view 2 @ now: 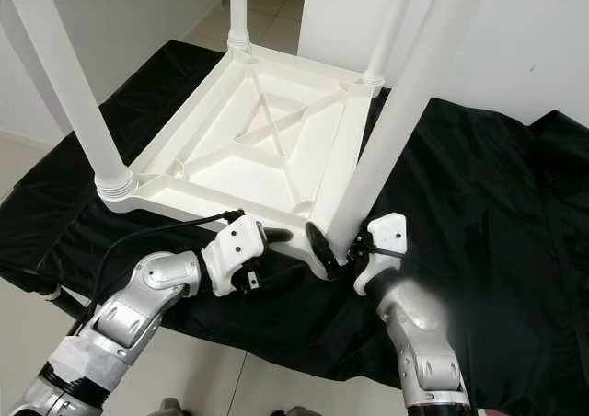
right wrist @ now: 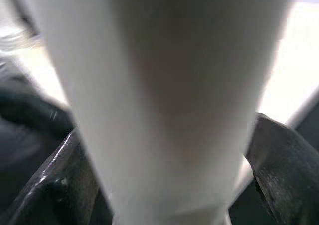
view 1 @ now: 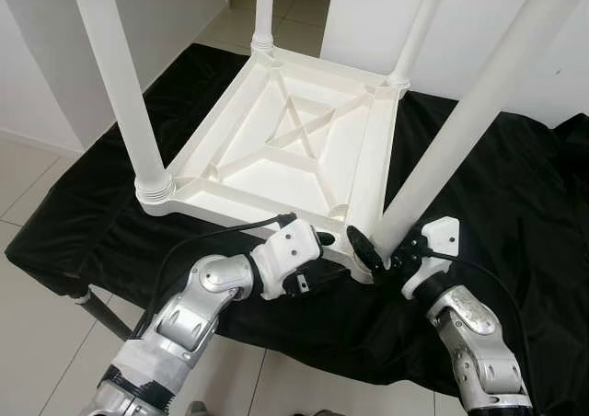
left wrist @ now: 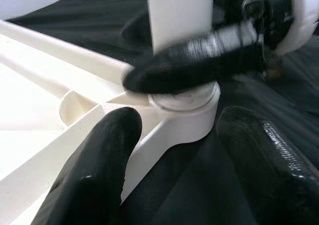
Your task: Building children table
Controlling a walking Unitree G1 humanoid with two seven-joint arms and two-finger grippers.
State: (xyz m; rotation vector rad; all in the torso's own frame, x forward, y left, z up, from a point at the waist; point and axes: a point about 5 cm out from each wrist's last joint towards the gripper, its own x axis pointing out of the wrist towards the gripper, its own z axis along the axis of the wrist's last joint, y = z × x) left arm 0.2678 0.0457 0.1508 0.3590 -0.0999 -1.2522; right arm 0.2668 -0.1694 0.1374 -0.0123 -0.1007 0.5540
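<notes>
Black cloth (view 1: 515, 204) lay spread over a low surface, wrinkled, w/ edges draping down at front and left. Metal frame leg (view 1: 101, 313) poked out under cloth's left-front corner, angled. Pale tiled floor (view 1: 37, 333) w/ grout lines ran around cloth, front & left, also beyond far edge. White wall (view 1: 41, 75) stood at left w/ baseboard; another white wall panel (view 1: 571, 75) stood behind at right.

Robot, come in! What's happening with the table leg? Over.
Right end effector shut on near leg at its socket. Left end effector open beside tabletop corner. All four legs standing. Nothing blocking.
</notes>
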